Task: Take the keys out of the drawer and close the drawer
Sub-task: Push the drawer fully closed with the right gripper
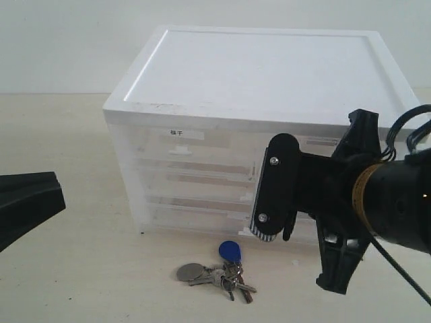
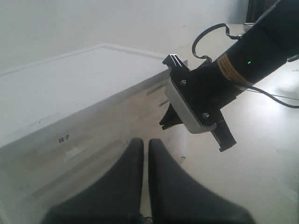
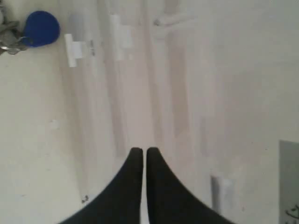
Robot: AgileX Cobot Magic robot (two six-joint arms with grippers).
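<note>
The keys [image 1: 219, 272] lie out in front of the drawer [image 1: 320, 142]. Your right gripper [image 3: 140, 150] and left gripper [image 2: 145, 140] are clenched, empty. Next, push it shut.

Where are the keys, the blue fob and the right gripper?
keys [image 1: 225, 279]: exterior view, on the silver key blades
blue fob [image 1: 229, 252]: exterior view, middle of the oval
right gripper [image 3: 144, 152]: right wrist view, between its shut fingertips

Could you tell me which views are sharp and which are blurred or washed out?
Exterior view: evenly lit, keys sharp, faint shadows. Left wrist view: cabinet top overexposed, left hand softly out of focus. Right wrist view: blurriest, drawer fronts pale and smeared.
</note>
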